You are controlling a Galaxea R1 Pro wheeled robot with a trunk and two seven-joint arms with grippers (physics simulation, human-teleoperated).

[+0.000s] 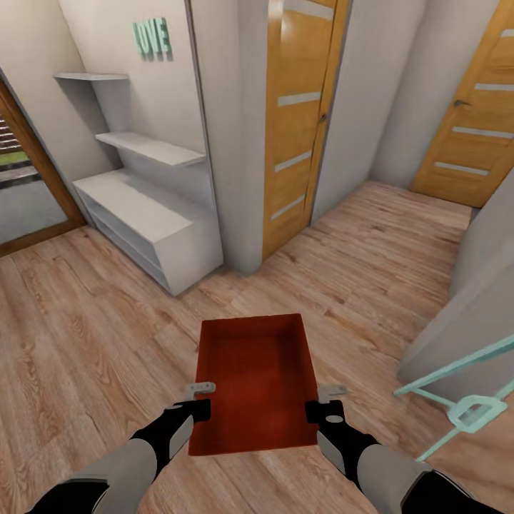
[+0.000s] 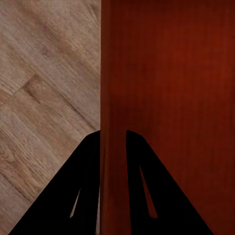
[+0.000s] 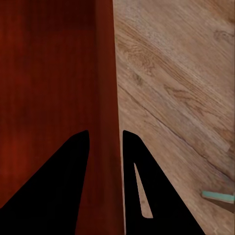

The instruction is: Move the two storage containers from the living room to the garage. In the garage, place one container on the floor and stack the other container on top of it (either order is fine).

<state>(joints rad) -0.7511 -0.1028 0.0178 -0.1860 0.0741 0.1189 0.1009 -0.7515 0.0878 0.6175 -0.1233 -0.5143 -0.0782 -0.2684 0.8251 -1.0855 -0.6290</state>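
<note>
One orange-red open-top storage container (image 1: 253, 385) hangs level above light wood-plank flooring, right in front of me. My left gripper (image 1: 202, 398) is shut on its left wall and my right gripper (image 1: 323, 401) is shut on its right wall. In the left wrist view the black fingers (image 2: 88, 166) straddle the red wall (image 2: 112, 73). The right wrist view has that gripper (image 3: 105, 133) pinching the opposite wall (image 3: 105, 73) the same way. The bin is empty inside. The garage is out of view.
A white low shelf unit (image 1: 153, 228) stands against the left wall under teal "LOVE" letters (image 1: 151, 37). Ahead, a wall pillar (image 1: 246, 178) has an orange wooden door (image 1: 300, 121) beside it, with another door (image 1: 478, 135) at far right. A grey slab (image 1: 471, 314) and teal frame (image 1: 464, 403) sit at right.
</note>
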